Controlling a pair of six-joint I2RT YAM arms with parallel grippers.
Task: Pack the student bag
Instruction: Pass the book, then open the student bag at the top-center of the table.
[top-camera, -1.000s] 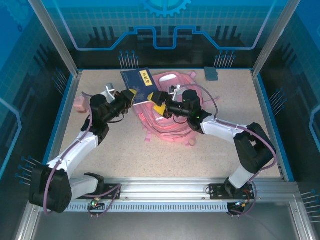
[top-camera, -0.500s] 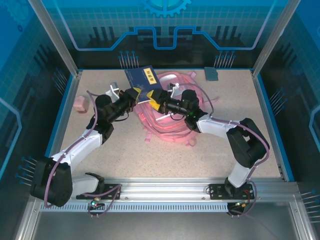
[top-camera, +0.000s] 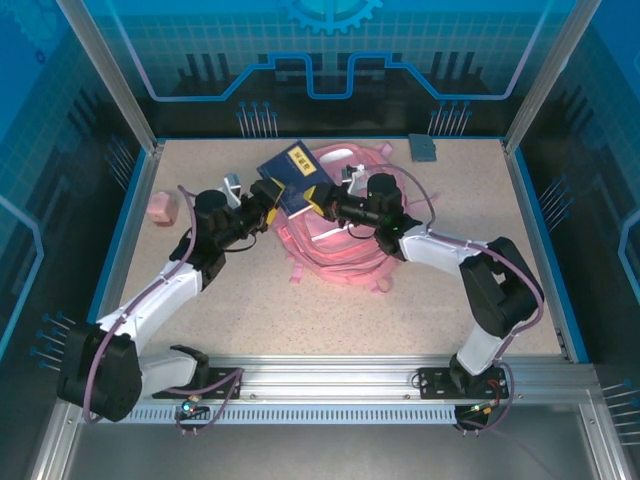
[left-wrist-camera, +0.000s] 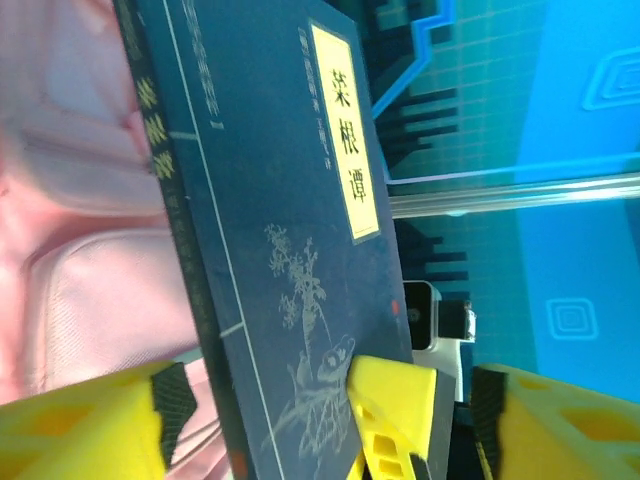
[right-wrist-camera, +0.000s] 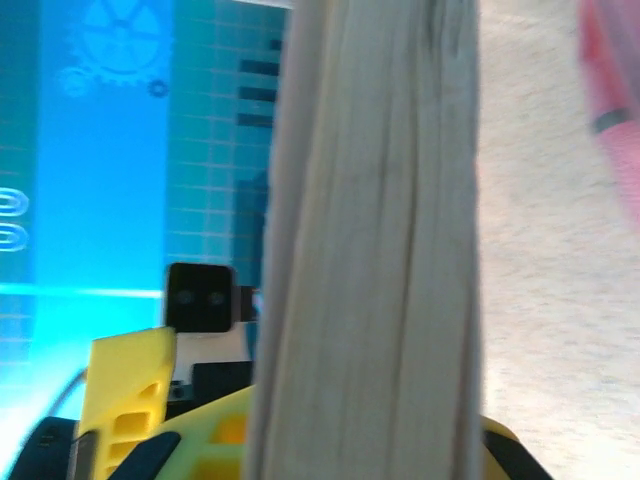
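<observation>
Your left gripper (top-camera: 266, 194) stands wide open, fingers either side of the dark blue book (top-camera: 290, 172), not clamping it. Your right gripper (top-camera: 320, 197) is closed on the book, holding it tilted over the pink student bag (top-camera: 340, 250), which lies mid-table (top-camera: 250, 300).

probably a robotics lab cell: aluminium frame (top-camera: 110, 75), blue printed wall panels (top-camera: 330, 60), speckled table (top-camera: 250, 310).
</observation>
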